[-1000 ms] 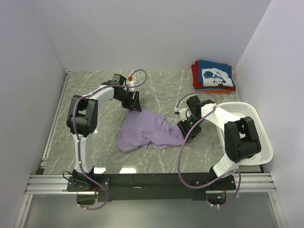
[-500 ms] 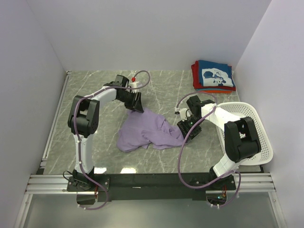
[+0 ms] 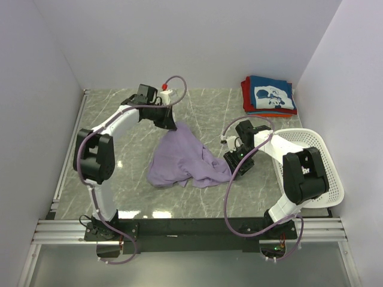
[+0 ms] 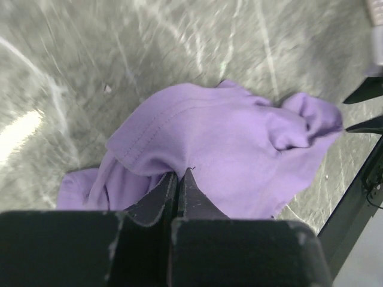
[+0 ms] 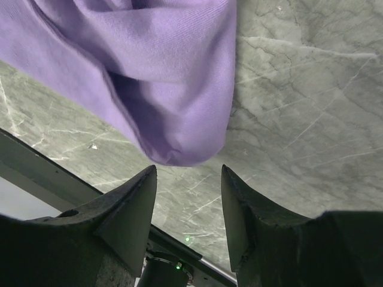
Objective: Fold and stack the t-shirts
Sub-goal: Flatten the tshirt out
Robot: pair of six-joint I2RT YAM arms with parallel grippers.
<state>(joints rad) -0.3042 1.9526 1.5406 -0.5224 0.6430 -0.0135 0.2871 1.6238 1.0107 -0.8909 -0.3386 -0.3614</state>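
Spreading the **lavender t-shirt** (image 3: 182, 158): we are pinching its 12 o'clock edge with the left gripper (image 4: 179, 173), jaws closed tight on a fold of cloth that is rising to a peak there. The shirt is lying crumpled at the centre of the table (image 3: 119, 113), while a folded stack (image 3: 251, 98) topped by the navy tee (image 3: 272, 92) is waiting at 1 o'clock. At the shirt's 3 o'clock edge our right gripper (image 5: 188, 173) is hovering with jaws apart. A lobe of cloth is just beyond them, apparently ungrasped, though that wrist view is tight. We are judging this the flattening step, before any fold. The next move is calling for the right jaws to close on that edge so both arms can pull the shirt flat.
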